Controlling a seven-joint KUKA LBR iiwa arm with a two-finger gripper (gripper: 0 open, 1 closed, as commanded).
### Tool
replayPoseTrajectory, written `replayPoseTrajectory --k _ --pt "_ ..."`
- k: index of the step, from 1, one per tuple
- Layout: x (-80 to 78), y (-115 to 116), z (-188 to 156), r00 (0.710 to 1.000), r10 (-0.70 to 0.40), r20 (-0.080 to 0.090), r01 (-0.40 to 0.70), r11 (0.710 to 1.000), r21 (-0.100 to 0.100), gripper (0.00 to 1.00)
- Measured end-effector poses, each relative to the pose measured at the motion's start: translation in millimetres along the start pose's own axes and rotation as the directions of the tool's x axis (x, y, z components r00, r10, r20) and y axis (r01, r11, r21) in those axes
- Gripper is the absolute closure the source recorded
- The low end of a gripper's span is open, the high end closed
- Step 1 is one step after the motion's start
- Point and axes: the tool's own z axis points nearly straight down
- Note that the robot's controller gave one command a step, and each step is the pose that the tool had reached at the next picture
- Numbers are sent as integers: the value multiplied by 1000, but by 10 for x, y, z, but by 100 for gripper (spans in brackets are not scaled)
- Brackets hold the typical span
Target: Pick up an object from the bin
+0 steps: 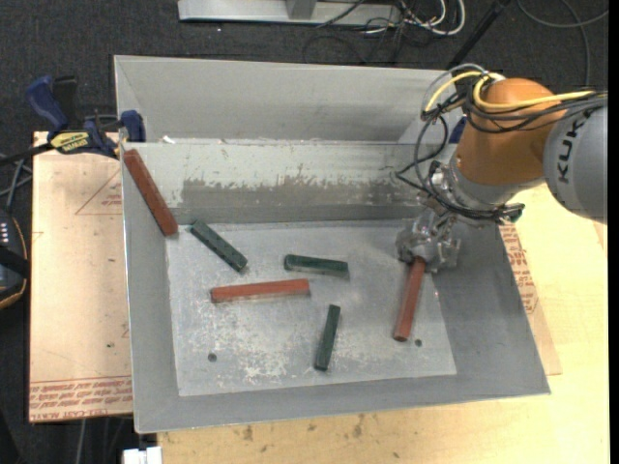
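1. Six slim rectangular bars lay on the floor of the grey metal bin [290,104] when I checked the feed. Three were reddish-brown and three dark green, scattered rather than heaped.
2. At the right of the frame, the gripper [429,249] sat low in the bin beneath the arm's orange wrist cover [503,133]. It was right at the upper end of a reddish-brown rectangular bar [408,307]. That bar lay steeply slanted, its far end pointing down and slightly to the left in the frame.
3. From this angle I could not make out how wide the gripper was spread, or whether it had that bar clamped. The wrist hid the contact.
4. I judged the step in hand to be the grasp itself. The tool was on its target, while the bar looked flat on the floor, not yet lifted.
5. To my mind, the next move called for a firm closure across the bar's narrow width, then a straight lift. With the grip at one end, I expected the bar might pivot and hang down, or slip out.
6. Nothing crowded that lift:
   - One dark green bar [327,337] lay at lower centre, well apart.
   - A second green bar [316,266] lay at centre.
   - A third green bar [218,246] lay further left.
   - A flat reddish-brown bar [259,291] lay left of centre.
   - A long reddish-brown bar [150,193] leaned on the left wall at upper left.
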Motion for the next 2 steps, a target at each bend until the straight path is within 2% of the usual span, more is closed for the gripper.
replayPoseTrajectory --k 1,2 --pt "0 0 0 1000 0 0 0 1000 0 100" --pt "60 -15 -1596 999 41 -15 -41 999 12 100"
